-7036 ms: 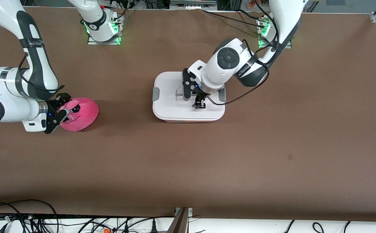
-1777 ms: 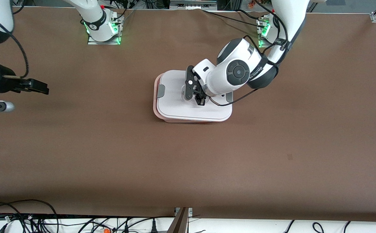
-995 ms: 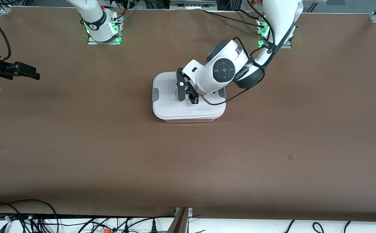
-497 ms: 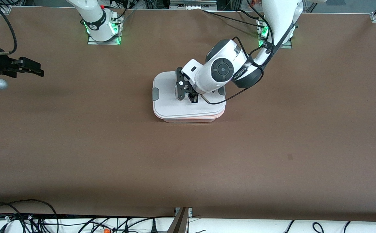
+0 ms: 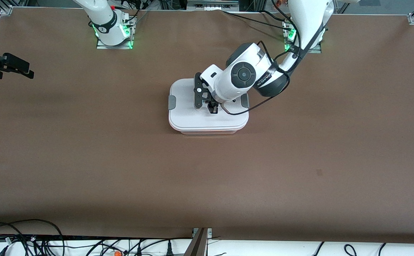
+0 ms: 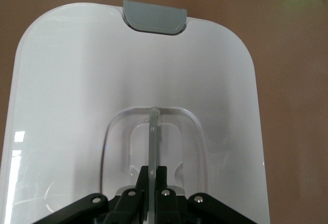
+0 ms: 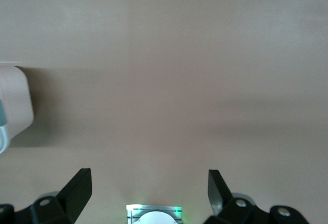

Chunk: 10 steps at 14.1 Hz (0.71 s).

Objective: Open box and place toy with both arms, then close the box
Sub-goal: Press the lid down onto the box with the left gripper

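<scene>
The box stands at the table's middle with its white lid on the pink tub, of which only a thin rim shows. My left gripper is shut on the lid's clear centre handle, one finger on each side of it, as the left wrist view shows. The grey clips sit at the lid's two ends; one also shows in the left wrist view. My right gripper is open and empty, up over the table at the right arm's end. The toy is hidden.
The brown table is bare around the box. The arm bases with green lights stand along the edge farthest from the front camera. Cables lie along the nearest edge. A corner of the box shows in the right wrist view.
The lid has settled flat on the tub, with a thin pink rim still showing below it. My right gripper has drawn farther toward the right arm's end of the table.
</scene>
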Tool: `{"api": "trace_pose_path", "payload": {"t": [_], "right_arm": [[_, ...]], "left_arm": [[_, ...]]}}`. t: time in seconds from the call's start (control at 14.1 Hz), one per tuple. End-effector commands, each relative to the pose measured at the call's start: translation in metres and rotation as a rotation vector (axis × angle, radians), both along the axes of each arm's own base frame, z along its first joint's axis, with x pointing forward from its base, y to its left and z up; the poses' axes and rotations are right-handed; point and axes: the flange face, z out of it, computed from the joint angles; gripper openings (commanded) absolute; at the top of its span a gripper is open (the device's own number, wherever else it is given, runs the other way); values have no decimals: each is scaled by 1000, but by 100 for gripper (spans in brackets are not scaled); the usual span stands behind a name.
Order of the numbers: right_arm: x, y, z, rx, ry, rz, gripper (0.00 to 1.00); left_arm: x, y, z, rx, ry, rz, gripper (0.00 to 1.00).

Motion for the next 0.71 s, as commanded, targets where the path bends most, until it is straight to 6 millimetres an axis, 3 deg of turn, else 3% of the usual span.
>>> {"api": "trace_pose_path", "payload": {"t": [0.0,0.64], "right_arm": [[3,1,1,-26,5,24,100],[2,5,0,-25,14,23,100]], "left_arm": [[0,5,-10,31,-22,-40,0],[-2,5,-12,50,-49,-94,0]]}}
